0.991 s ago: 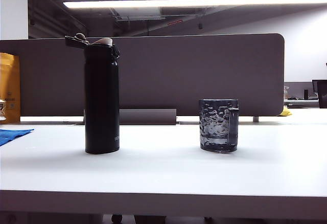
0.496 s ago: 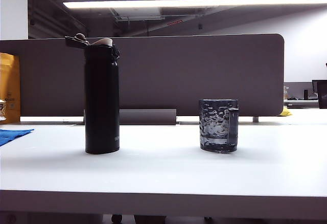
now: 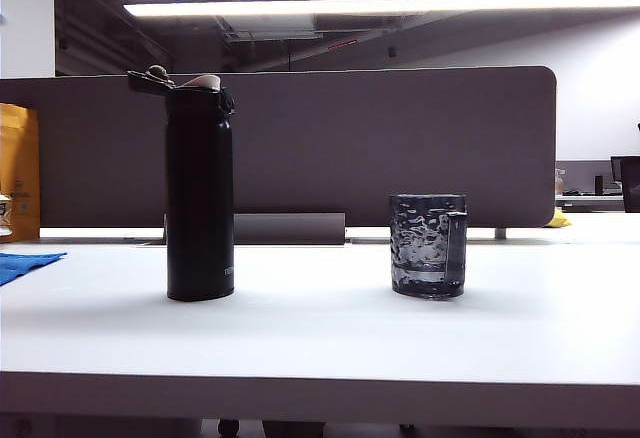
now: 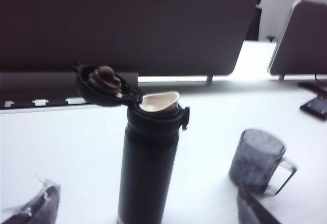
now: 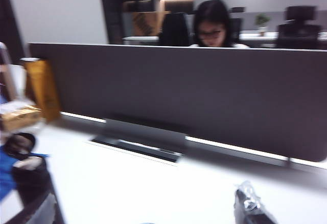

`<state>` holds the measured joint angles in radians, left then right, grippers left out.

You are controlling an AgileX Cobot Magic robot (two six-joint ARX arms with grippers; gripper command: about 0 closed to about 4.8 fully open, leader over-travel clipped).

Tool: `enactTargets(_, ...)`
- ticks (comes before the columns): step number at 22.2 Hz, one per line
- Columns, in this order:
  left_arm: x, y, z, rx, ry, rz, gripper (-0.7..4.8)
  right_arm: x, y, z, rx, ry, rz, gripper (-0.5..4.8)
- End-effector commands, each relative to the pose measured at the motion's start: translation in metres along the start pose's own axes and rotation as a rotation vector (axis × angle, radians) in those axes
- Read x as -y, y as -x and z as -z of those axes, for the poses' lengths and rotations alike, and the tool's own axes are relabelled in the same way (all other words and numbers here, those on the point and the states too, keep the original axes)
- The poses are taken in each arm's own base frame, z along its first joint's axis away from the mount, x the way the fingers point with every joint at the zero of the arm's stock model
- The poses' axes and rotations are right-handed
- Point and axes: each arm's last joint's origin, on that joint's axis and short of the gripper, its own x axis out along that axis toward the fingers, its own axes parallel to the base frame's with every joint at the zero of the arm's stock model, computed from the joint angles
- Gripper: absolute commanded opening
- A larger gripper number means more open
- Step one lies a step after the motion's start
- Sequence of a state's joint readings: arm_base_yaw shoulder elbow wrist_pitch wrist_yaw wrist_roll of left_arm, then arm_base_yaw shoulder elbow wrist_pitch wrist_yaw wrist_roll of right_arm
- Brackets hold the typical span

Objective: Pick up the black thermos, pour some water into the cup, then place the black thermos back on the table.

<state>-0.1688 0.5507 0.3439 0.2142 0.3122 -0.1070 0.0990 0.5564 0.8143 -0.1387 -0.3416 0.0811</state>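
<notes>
The black thermos (image 3: 200, 193) stands upright on the left half of the white table (image 3: 320, 343), its flip lid (image 4: 99, 83) hinged open and the beige spout (image 4: 159, 101) showing. The dimpled glass cup (image 3: 428, 245) stands to its right, handle on the right side. Only part of my left gripper shows in the exterior view. In the left wrist view my left gripper (image 4: 145, 211) is open, and the thermos (image 4: 148, 168) stands in the wide gap between its fingers, clear of both; the cup (image 4: 255, 160) is beside one fingertip (image 4: 255, 211). My right gripper (image 5: 140, 203) is open over bare tabletop, holding nothing.
A dark grey partition (image 3: 400, 148) runs along the back of the table, with a person (image 5: 212, 24) seated behind it. A yellow bag (image 3: 18, 168) and a blue cloth (image 3: 25, 263) sit at the far left.
</notes>
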Motion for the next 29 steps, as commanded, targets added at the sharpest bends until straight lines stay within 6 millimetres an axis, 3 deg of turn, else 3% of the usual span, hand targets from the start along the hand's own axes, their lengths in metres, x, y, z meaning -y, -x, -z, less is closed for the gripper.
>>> enactTargets(1,-0.003,-0.018,0.006,-0.041,-0.016,0.017,4.79,-0.005,-0.010,-0.003,0.032,-0.020,-0.074,4.79)
enactTargets(17,-0.025,-0.087,0.058,-0.136,-0.081,0.055,4.79,-0.059,-0.095,0.049,-0.200,-0.079,-0.299,4.79)
enactTargets(29,-0.039,-0.133,0.078,-0.176,-0.073,0.111,4.79,-0.063,-0.116,0.069,-0.270,-0.079,-0.296,4.79)
